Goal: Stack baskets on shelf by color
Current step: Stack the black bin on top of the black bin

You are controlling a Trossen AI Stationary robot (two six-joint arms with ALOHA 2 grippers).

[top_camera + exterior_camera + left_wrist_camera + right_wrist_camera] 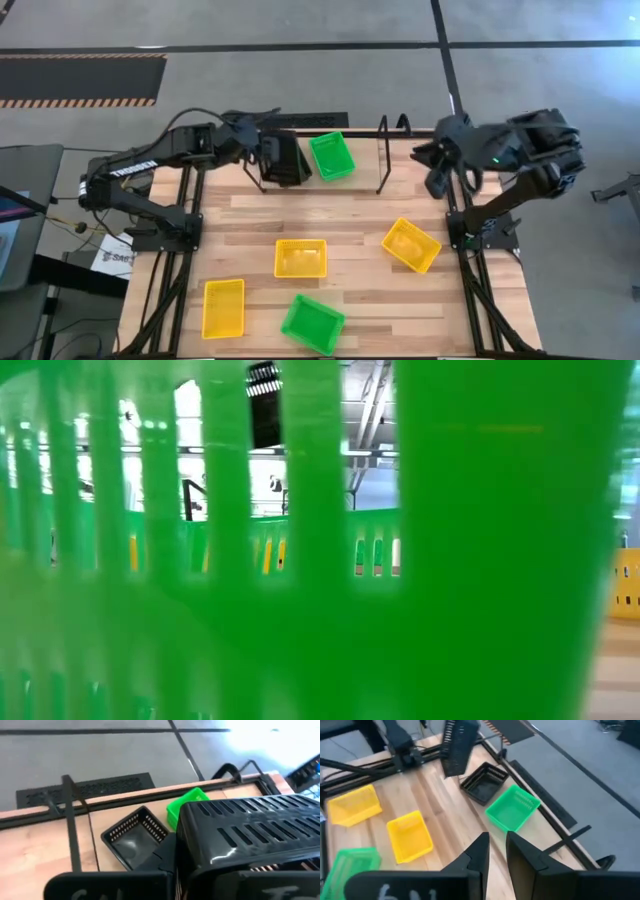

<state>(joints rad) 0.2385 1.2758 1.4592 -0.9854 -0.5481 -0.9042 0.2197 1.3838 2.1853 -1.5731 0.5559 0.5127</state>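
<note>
So the left gripper [268, 150] is clamped shut on a black basket [284, 158], holding it tilted in the air above the shelf [360, 135] at the table's [350, 230] far edge, right over a second black basket [484, 781] that sits on the shelf touching a green basket [332, 155]. The right gripper [438, 172] hangs empty over the far right corner, fingers [475, 855] just a narrow gap apart. Three yellow baskets [301, 258] and another green basket [312, 323] are scattered on the table toward the near edge.

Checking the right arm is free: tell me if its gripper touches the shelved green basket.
Apart: high view shows a wide gap between gripper and basket.
</note>
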